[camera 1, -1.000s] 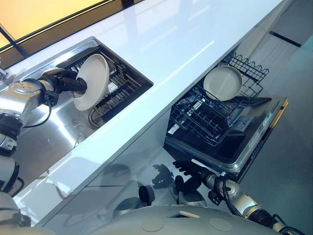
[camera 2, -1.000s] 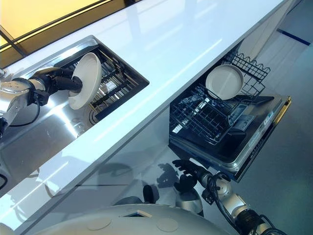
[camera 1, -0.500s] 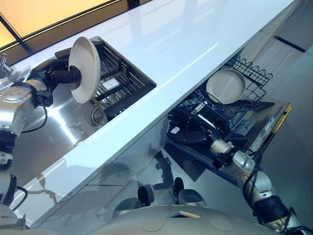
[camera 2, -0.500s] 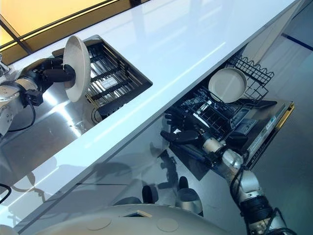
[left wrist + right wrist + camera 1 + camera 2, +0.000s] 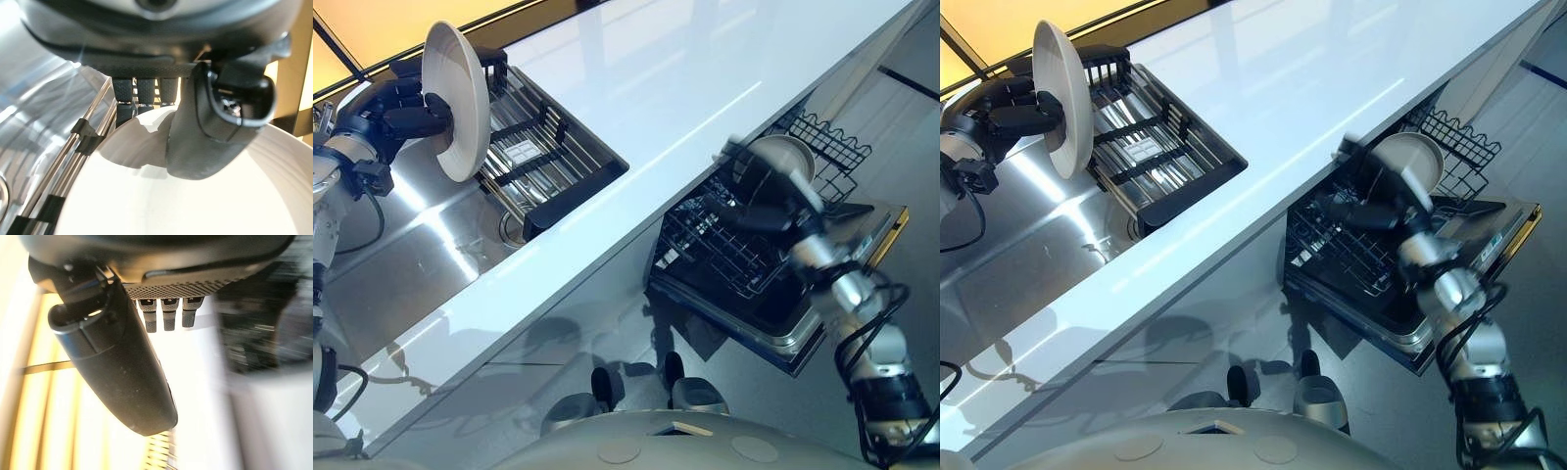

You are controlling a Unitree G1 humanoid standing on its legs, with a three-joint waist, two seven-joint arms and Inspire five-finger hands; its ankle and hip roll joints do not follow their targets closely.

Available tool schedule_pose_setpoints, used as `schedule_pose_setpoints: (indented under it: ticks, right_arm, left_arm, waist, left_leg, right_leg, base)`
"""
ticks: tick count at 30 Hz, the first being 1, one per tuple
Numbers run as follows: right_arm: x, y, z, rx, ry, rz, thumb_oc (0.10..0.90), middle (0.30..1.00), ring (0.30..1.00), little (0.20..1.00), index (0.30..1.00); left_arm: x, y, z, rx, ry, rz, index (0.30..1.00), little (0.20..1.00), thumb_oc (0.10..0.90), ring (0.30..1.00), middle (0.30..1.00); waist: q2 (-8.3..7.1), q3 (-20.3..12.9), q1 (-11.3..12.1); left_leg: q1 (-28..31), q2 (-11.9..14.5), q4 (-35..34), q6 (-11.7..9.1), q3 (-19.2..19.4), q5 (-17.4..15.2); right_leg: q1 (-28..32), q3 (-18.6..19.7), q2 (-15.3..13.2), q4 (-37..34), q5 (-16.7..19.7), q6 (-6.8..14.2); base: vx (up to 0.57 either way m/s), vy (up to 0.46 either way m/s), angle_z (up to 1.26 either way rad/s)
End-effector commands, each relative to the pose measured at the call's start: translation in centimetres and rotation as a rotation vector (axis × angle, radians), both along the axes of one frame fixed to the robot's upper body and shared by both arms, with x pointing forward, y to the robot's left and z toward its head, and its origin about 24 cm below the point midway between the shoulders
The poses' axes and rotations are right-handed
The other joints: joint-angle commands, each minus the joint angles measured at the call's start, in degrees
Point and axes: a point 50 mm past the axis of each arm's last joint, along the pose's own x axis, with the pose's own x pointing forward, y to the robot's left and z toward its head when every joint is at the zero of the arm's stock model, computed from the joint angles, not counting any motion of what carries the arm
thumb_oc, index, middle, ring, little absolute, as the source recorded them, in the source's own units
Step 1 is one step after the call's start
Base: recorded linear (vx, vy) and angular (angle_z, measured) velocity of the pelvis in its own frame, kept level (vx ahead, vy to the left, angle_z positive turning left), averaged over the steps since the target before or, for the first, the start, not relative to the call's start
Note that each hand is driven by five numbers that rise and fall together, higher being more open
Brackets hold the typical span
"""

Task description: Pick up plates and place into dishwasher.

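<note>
L hand (image 5: pixel 396 110) lifted plate (image 5: pixel 453 100) higher; R hand (image 5: pixel 754 201) now up at rack (image 5: pixel 724 250)

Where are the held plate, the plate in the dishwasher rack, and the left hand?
held plate (image 5: pixel 458 108), left eye view, on its upright face above the sink rack.
plate in the dishwasher rack (image 5: pixel 1417 157), right eye view, on its pale inner face.
left hand (image 5: pixel 399 110), left eye view, on the dark fingers gripping the plate.

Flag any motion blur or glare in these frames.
Left and right eye views: the right hand is smeared by motion before the dishwasher rack; glare streaks the white counter and the sink. Right wrist view: background blurred. Left wrist view: the held plate is sharp.
</note>
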Motion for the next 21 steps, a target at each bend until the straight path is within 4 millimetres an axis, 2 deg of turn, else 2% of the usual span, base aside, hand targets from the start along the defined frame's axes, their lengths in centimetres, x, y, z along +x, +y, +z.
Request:
schedule_pose_setpoints:
  ticks: [1,12,13,14,15,16,21]
  right_arm:
    - [-0.3,2.0,7.2,-0.041,-0.348,0.134,0.8,0.9,0.9,0.9,0.9]
    - [-0.4,1.9,6.6,-0.052,-0.32,0.145,0.8,0.9,0.9,0.9,0.9]
    - [-0.4,1.9,6.6,-0.046,-0.314,0.146,0.8,0.9,0.9,0.9,0.9]
    - [-0.4,1.9,6.5,-0.044,-0.308,0.147,0.8,0.9,0.9,0.9,0.9]
    - [-0.4,1.9,6.4,-0.043,-0.304,0.146,0.8,0.9,0.9,0.9,0.9]
    - [-0.4,1.9,6.3,-0.044,-0.301,0.148,0.8,0.9,0.9,0.9,0.9]
    - [-0.2,2.5,6.0,-0.033,-0.28,0.168,0.8,0.9,0.9,0.9,0.9]
  left_arm:
    - [1.0,-5.2,3.1,-0.052,-0.195,-0.318,0.3,0.2,0.1,0.3,0.3]
    - [1.0,-5.2,2.1,0.021,-0.15,-0.305,0.3,0.2,0.1,0.3,0.3]
    - [1.0,-5.4,1.9,0.034,-0.137,-0.316,0.359,0.269,0.169,0.359,0.359]
    - [1.0,-5.5,1.6,0.037,-0.127,-0.32,0.578,0.524,0.424,0.578,0.578]
    - [1.1,-5.6,1.5,0.041,-0.12,-0.323,0.844,0.834,0.734,0.844,0.844]
    - [1.1,-5.8,1.2,0.042,-0.105,-0.332,0.9,0.9,0.8,0.9,0.9]
    - [1.7,-6.9,0.5,0.079,-0.06,-0.361,0.9,0.9,0.8,0.9,0.9]
  waist:
    - [3.15,-7.22,-0.22]
    - [3.05,-7.14,-0.28]
    - [3.02,-7.11,-0.32]
    - [2.94,-7.07,-0.36]
    - [2.89,-7.08,-0.36]
    - [2.87,-7.06,-0.43]
    - [2.63,-6.84,-0.72]
  left_leg:
    - [0.22,0.16,0.11,-2.12,-0.66,-1.8]
    - [-0.23,0.06,0.11,-2.05,-0.69,-1.68]
    - [-0.24,0.01,0.11,-2.0,-0.73,-1.68]
    - [-0.25,-0.04,0.11,-1.91,-0.77,-1.74]
    - [-0.26,-0.07,0.11,-1.87,-0.82,-1.74]
    - [-0.24,-0.13,0.11,-1.83,-0.82,-1.73]
    - [-0.23,-0.2,0.11,-1.51,-0.38,-1.8]
  right_leg:
    - [2.25,-2.0,4.61,1.76,-3.47,-1.29]
    - [1.96,-2.14,4.52,1.86,-3.42,-1.13]
    - [1.95,-2.09,4.51,1.86,-3.39,-1.11]
    - [1.92,-2.02,4.52,1.79,-3.35,-1.11]
    - [1.86,-1.99,4.52,1.8,-3.31,-1.08]
    - [1.79,-1.94,4.53,1.84,-3.25,-1.04]
    - [1.61,-1.59,4.61,1.75,-2.99,-0.96]
  base:
    - [0.0,0.0,0.0]
    - [0.0,-0.001,0.01]
    - [0.03,0.009,0.0]
    - [0.0,0.0,0.0]
    - [0.0,0.0,0.0]
    - [0.0,0.0,0.0]
    - [0.03,-0.008,0.01]
